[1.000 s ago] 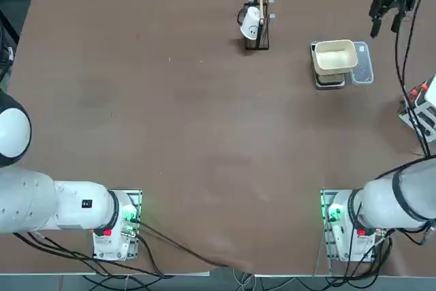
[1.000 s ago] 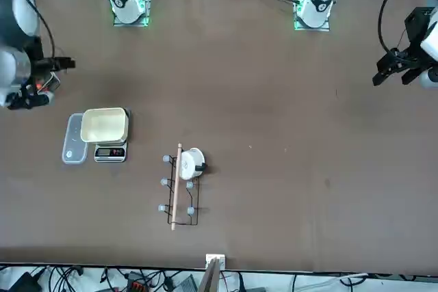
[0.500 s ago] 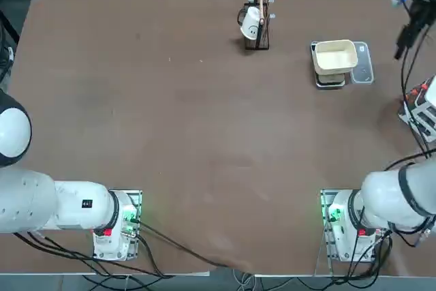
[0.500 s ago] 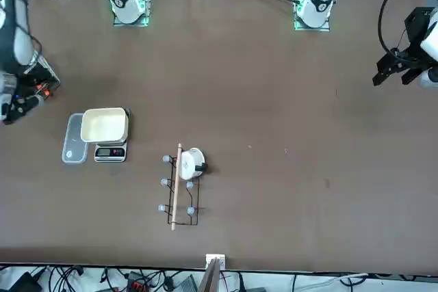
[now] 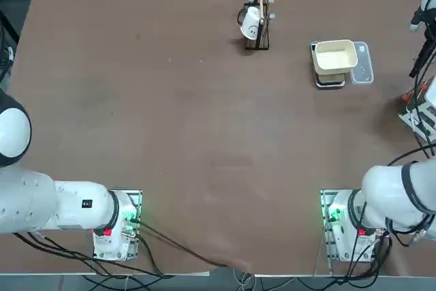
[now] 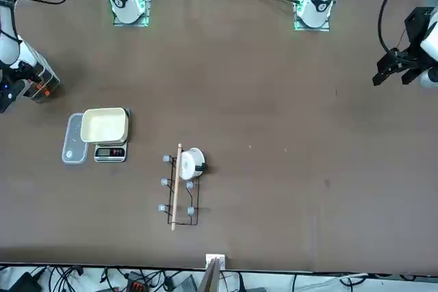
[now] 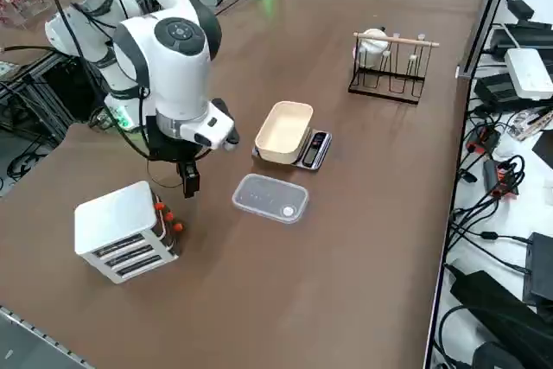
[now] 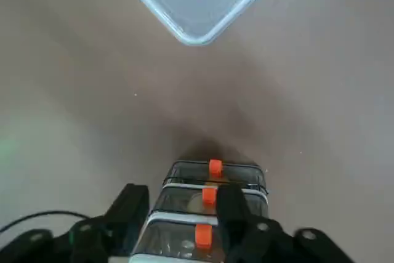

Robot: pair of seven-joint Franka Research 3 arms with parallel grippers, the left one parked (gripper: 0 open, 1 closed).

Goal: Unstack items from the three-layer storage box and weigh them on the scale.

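The three-layer storage box (image 7: 123, 229) is a white tiered rack with orange tabs (image 8: 215, 166) at the table's right edge. My right gripper (image 7: 188, 181) hangs just above its scale-side edge, fingers apart, holding nothing. In the wrist view the gripper (image 8: 181, 207) is over the box's tabbed front (image 8: 203, 214). The items are hidden; I can't make them out through the drawers. The scale (image 7: 314, 149) carries an empty cream bowl (image 7: 283, 130), and the translucent plate (image 7: 270, 198) lies between scale and box.
A black wire stand with a white cup (image 5: 255, 24) stands at the far middle of the table. Cables and devices (image 7: 510, 84) line the far table edge. The storage box sits close to the table's right edge (image 5: 421, 110).
My right arm has swung from the far right corner back toward the storage box and dropped over it. The fingers have narrowed somewhat.
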